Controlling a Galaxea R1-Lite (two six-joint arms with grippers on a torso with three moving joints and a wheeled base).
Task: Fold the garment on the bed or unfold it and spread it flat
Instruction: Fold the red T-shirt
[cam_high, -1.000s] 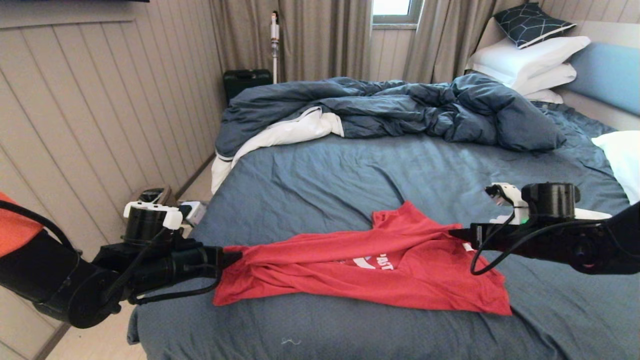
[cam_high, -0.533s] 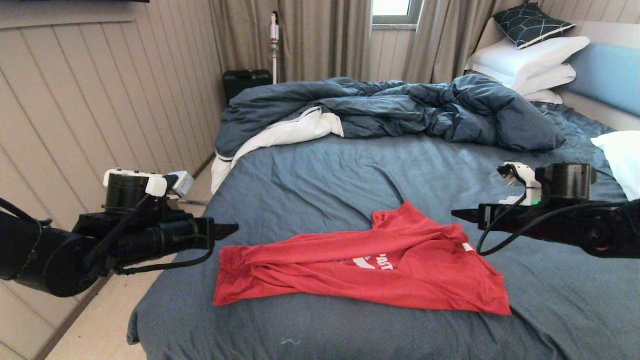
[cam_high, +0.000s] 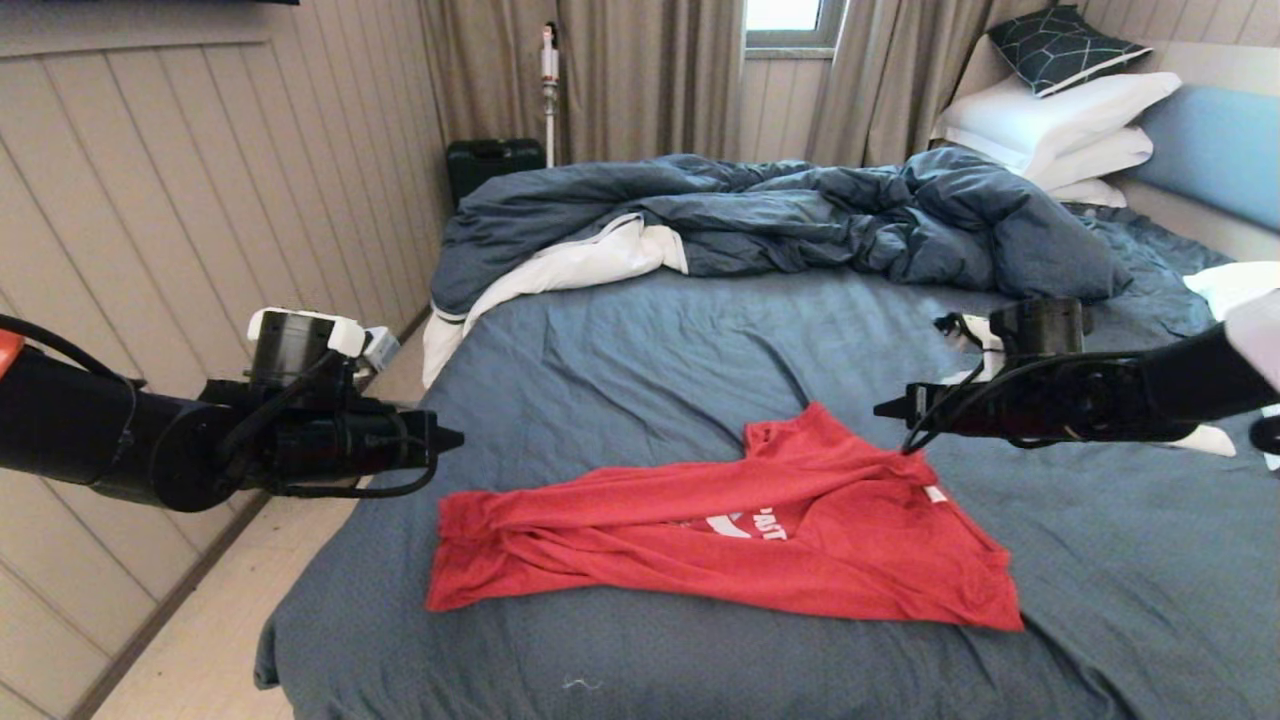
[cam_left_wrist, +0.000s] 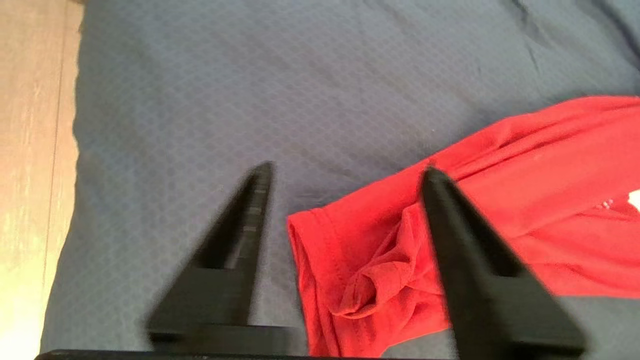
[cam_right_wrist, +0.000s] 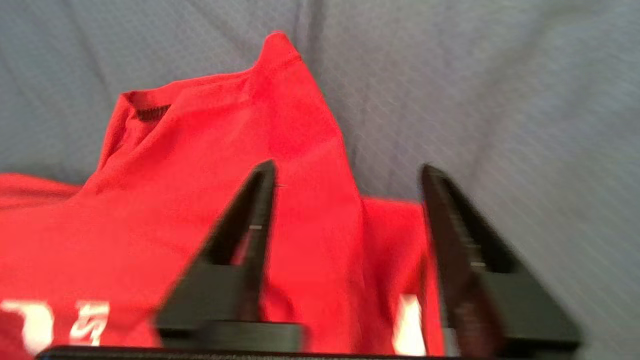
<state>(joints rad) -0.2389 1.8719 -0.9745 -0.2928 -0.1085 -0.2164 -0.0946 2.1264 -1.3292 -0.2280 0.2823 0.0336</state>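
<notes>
Both claws are up off the fabric, fingers spread apart with nothing between them. Left gripper (cam_high: 455, 438) hangs just past the left end of the garment (cam_high: 730, 530), over the near left part of the bed (cam_high: 640, 340); from its wrist cam the two black fingers (cam_left_wrist: 250, 210) frame the bunched hem end of the garment (cam_left_wrist: 400, 260). Right gripper (cam_high: 880, 410) hovers just above the far right edge of the shirt, beside the collar; its fingers (cam_right_wrist: 250, 210) stand wide over red cloth (cam_right_wrist: 175, 210). The red tee lies crumpled in a long strip across the near half of the sheet, white print partly showing. A rumpled dark duvet (cam_high: 780, 215) is piled at the far side, white pillows (cam_high: 1060, 120) at far right
</notes>
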